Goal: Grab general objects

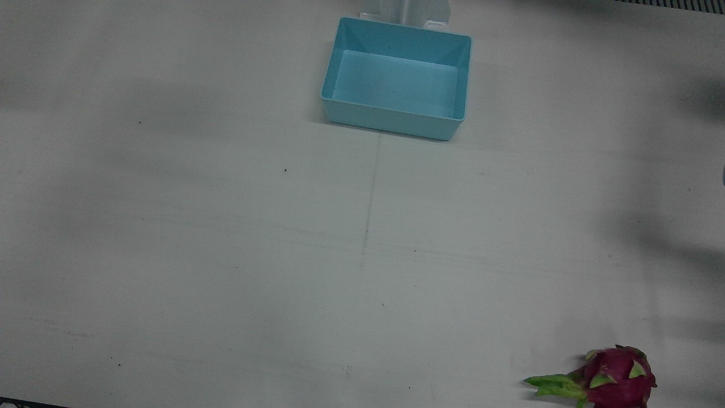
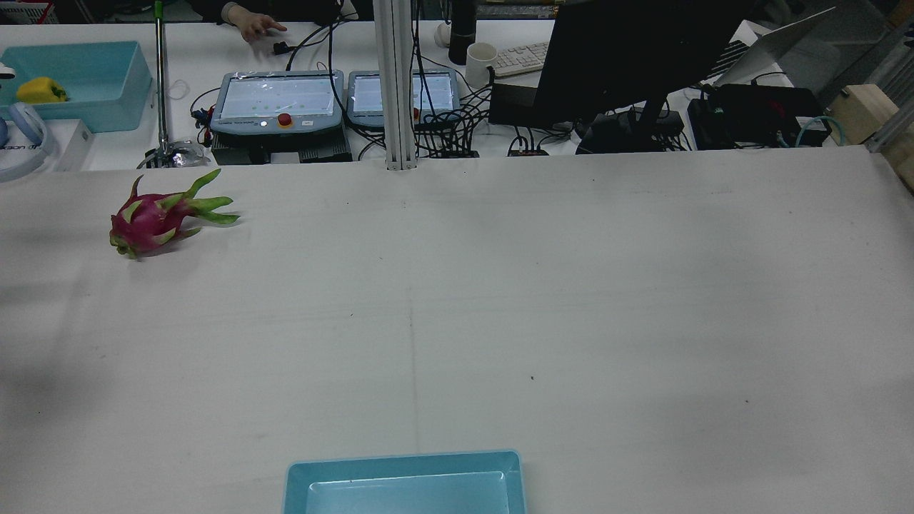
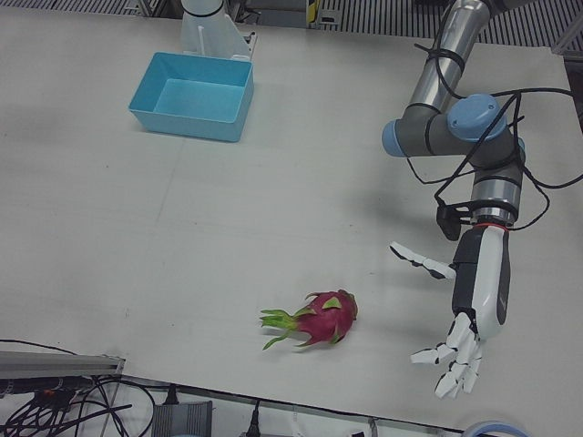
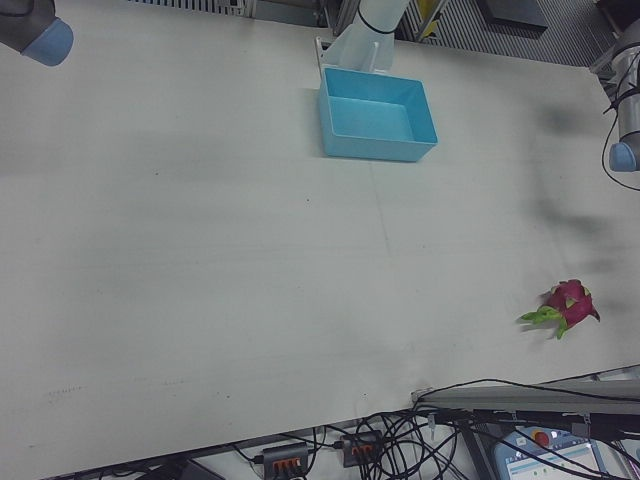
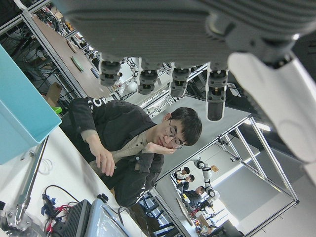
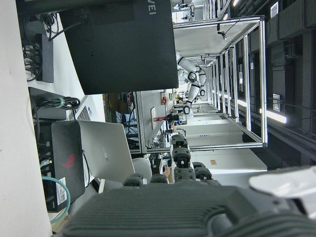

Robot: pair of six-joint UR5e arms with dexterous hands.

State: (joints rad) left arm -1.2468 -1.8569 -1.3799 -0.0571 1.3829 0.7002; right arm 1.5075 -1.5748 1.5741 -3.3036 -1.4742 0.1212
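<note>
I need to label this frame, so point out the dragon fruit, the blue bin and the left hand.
dragon fruit (image 3: 326, 320), left-front view, on its pink body.
blue bin (image 3: 187, 124), left-front view, on its near wall.
left hand (image 3: 480, 287), left-front view, on the palm.

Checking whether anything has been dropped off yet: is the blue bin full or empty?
Empty. The blue bin shows only its bare floor; the dragon fruit lies on the table, far from it.

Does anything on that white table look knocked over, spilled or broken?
Nothing stands out. The dragon fruit lies on its side on the table, looking whole, with no spill around it. The blue bin sits upright and empty near the robot's base. The left hand hovers open beside the fruit, apart from it.
</note>
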